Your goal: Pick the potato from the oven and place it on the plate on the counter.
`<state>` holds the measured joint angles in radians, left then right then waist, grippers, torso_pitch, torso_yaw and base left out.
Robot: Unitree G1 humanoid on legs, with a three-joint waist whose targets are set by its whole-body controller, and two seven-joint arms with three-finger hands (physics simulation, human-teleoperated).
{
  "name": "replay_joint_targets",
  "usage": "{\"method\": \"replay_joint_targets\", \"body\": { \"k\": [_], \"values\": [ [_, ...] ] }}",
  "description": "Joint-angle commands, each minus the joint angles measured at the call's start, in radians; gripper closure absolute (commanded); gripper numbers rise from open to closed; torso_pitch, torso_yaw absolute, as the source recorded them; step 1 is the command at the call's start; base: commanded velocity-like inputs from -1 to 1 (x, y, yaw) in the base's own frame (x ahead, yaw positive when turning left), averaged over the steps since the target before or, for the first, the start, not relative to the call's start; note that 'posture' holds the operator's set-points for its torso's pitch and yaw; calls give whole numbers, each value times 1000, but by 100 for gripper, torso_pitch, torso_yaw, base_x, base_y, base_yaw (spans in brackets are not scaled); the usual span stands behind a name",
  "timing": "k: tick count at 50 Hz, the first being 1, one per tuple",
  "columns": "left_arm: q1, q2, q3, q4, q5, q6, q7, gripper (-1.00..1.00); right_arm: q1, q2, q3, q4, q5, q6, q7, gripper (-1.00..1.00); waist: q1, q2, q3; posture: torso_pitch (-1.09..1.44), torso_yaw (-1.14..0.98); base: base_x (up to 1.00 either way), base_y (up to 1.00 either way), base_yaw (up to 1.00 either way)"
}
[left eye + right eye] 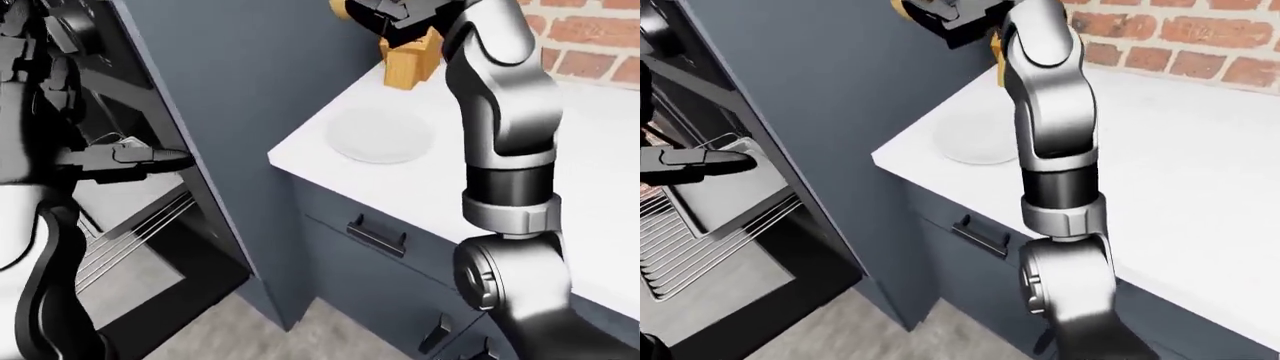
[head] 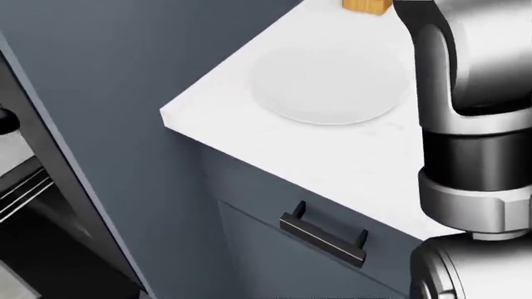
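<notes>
The right hand [image 1: 395,15], closed on the potato [image 1: 340,9], is shown only in the eye views; the white plate [image 2: 328,81] is seen overhead. The left hand's [image 1: 700,159] grip cannot be told.

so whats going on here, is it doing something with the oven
The humanoid stands between an open oven and a white counter. Its right robot hand is raised above the counter and appears to hold something yellowish, probably the potato, though it is cut off by the frame. The plate on the counter is bare. The left robot hand hangs by the oven opening.
</notes>
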<state>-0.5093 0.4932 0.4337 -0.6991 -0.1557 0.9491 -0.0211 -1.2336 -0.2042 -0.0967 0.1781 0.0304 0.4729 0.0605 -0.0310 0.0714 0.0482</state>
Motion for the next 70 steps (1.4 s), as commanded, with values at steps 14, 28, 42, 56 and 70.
{"method": "replay_joint_targets", "body": {
  "k": [14,28,42,56,70],
  "values": [
    [-6,9,8,17,3,-12,4,-100,-22,-11,13,6,10,2,-31,100,38,-59,-11,0,0,2,0,0],
    [4,7,12,11,-1,-14,7,-100,-9,-13,13,-4,24,5,-38,100,29,-39,7,0,0,8,0,0],
    [7,13,26,-2,-9,1,7,-100,-7,-8,13,-15,0,22,-24,100,27,-62,-13,0,0,29,0,0],
    [2,19,22,4,-12,-1,11,-100,-19,-15,15,9,-14,31,-36,100,27,-37,25,0,0,10,0,0],
    [6,16,21,2,-7,1,13,-100,-76,-34,19,207,-88,40,-46,100,18,-28,-14,0,0,0,0,0]
  ]
}}
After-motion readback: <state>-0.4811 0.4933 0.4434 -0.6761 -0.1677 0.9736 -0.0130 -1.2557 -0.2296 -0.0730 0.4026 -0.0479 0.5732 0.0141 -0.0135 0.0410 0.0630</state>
